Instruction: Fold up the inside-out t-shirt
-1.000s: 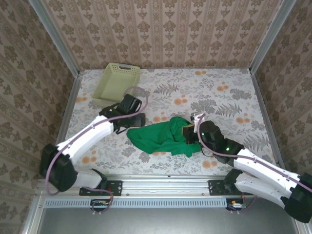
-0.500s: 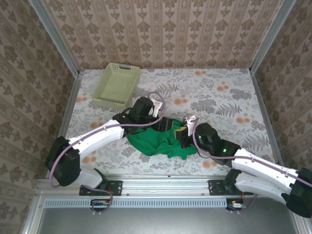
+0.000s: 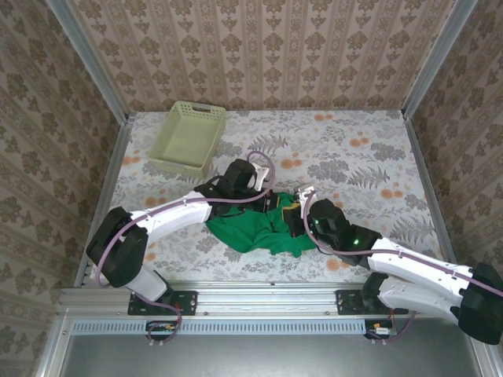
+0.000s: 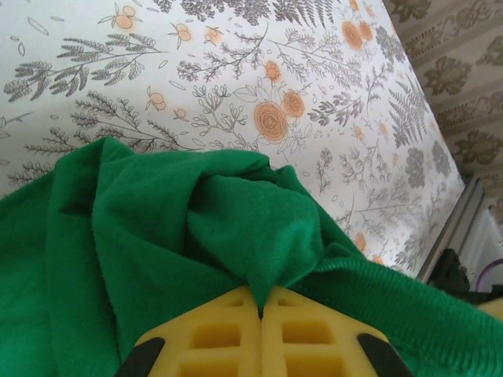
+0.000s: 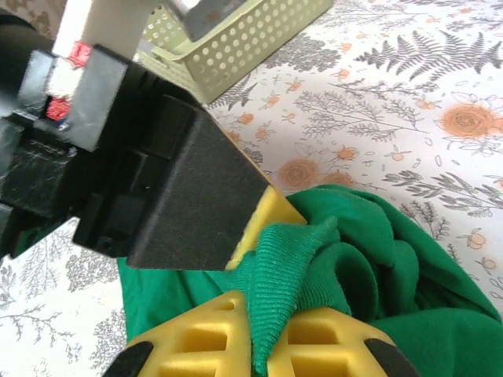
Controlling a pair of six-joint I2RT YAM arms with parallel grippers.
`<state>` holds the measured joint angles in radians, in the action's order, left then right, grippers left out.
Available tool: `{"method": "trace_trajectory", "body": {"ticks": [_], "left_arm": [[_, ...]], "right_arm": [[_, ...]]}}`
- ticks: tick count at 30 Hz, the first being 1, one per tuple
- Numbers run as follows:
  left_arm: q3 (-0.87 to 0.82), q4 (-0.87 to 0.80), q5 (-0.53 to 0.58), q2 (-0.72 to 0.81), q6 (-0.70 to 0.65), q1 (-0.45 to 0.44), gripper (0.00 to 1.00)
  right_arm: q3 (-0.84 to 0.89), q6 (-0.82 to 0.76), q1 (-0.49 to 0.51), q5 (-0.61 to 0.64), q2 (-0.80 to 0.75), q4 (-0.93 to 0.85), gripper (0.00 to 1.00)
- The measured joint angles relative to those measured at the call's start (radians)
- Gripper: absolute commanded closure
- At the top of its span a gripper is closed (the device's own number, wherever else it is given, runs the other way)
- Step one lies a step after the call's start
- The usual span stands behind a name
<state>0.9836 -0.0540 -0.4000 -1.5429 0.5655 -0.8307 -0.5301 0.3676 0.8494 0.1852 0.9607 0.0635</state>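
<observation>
The inside-out t-shirt (image 3: 255,229) lies as a crumpled bright green heap on the flowered table, near the front middle. My left gripper (image 3: 272,201) sits at the heap's upper edge. In the left wrist view its yellow pads (image 4: 224,334) are shut on a pinched peak of green cloth (image 4: 259,236), and the left gripper (image 4: 260,305) shows no gap. My right gripper (image 3: 295,217) is close beside it, to its right. In the right wrist view the right gripper (image 5: 266,334) is shut on a ribbed green hem (image 5: 281,271), with the left gripper's black housing (image 5: 157,181) just ahead.
A pale yellow-green lattice basket (image 3: 189,135) stands at the back left of the table (image 3: 369,157), also seen behind the left arm (image 5: 251,35). Patterned walls close in the sides and back. The two grippers are nearly touching over the cloth.
My left arm has swung right from the shirt's left edge to its upper middle and shut on a fold. The right gripper kept its hold and shifted slightly left.
</observation>
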Motion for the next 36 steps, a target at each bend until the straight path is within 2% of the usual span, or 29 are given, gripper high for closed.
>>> {"method": "trace_trajectory", "body": {"ticks": [4, 8, 11, 13, 18, 23, 33, 36], "left_arm": [[0.003, -0.030, 0.034, 0.016, -0.005, 0.001, 1.00], [0.051, -0.131, 0.101, 0.088, -0.041, 0.014, 1.00], [0.093, -0.165, 0.131, 0.179, -0.067, 0.048, 1.00], [0.105, -0.173, 0.143, 0.237, -0.082, 0.072, 1.00], [0.092, -0.190, 0.151, 0.288, -0.104, 0.085, 1.00], [0.037, -0.217, 0.151, 0.295, -0.122, 0.085, 1.00], [0.025, -0.249, 0.156, 0.321, -0.138, 0.085, 1.00], [0.025, -0.255, 0.159, 0.322, -0.141, 0.085, 1.00]], "right_arm": [[-0.004, 0.021, 0.000, 0.035, 0.013, -0.014, 0.97], [-0.032, 0.043, -0.027, 0.029, 0.013, -0.066, 0.59], [-0.042, 0.067, -0.092, -0.036, -0.006, -0.083, 0.43], [-0.046, 0.087, -0.140, -0.094, -0.015, -0.094, 0.38], [-0.062, 0.130, -0.171, -0.198, 0.005, -0.101, 0.36], [-0.084, 0.166, -0.172, -0.247, 0.074, -0.093, 0.34], [-0.131, 0.182, -0.172, -0.267, 0.290, -0.055, 0.32], [-0.137, 0.172, -0.172, -0.264, 0.343, -0.036, 0.36]]}}
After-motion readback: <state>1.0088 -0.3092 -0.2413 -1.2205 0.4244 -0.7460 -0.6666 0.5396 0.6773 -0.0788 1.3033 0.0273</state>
